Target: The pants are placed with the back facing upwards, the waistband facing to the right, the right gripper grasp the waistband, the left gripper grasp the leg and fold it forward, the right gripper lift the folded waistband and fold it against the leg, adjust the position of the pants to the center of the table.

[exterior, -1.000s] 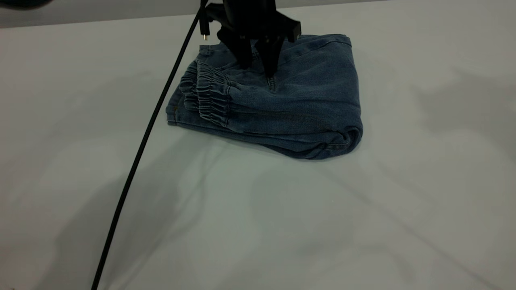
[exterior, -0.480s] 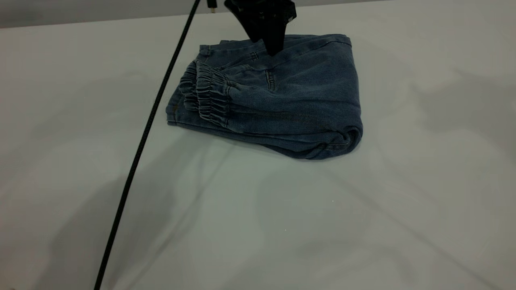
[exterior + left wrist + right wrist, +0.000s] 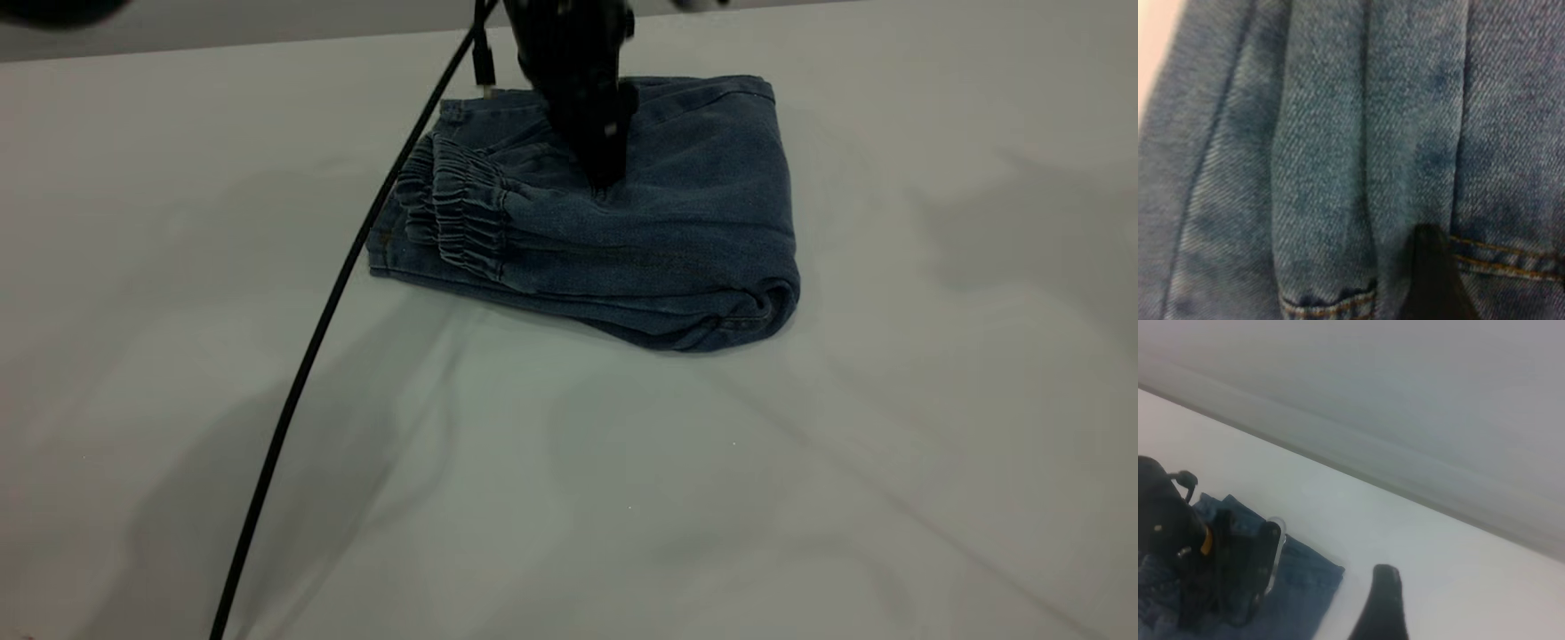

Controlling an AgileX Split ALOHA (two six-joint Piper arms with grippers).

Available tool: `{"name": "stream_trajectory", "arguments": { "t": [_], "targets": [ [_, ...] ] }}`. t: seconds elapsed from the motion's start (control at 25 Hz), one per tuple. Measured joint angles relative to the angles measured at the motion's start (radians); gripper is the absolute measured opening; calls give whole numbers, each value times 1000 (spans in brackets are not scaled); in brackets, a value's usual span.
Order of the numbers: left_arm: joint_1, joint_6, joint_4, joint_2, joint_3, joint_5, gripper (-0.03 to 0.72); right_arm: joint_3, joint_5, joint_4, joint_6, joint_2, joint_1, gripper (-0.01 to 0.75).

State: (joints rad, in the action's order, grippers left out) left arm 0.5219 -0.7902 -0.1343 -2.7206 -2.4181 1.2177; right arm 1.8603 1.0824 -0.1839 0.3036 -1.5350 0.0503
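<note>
Left gripper (image 3: 605, 173) pressing down onto folded pants (image 3: 676, 222) on table (image 3: 622, 498); finger spread impossible to tell.

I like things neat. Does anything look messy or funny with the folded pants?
A little. The pants are folded, but they sit near the table's far edge, not its middle, and the bunched leg cuffs stick out unevenly. The left gripper presses on top. Nothing looks torn.
</note>
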Motion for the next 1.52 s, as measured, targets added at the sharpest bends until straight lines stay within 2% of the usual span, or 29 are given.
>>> {"name": "stream_trajectory", "arguments": {
  "t": [0.32,1.08,1.32,1.52],
  "targets": [
    [0,27,-15,-44,-1,-8,412,0,0,-1,0,0,0,559],
    [-1,729,-57,-50,2,1,412,0,-1,-1,-6,0,0,559],
    [-1,764,-56,-48,3,6,411,0,-1,-1,-6,0,0,559],
    [0,695,-46,-14,7,31,411,0,-1,-1,-11,0,0,559]
  ]
}}
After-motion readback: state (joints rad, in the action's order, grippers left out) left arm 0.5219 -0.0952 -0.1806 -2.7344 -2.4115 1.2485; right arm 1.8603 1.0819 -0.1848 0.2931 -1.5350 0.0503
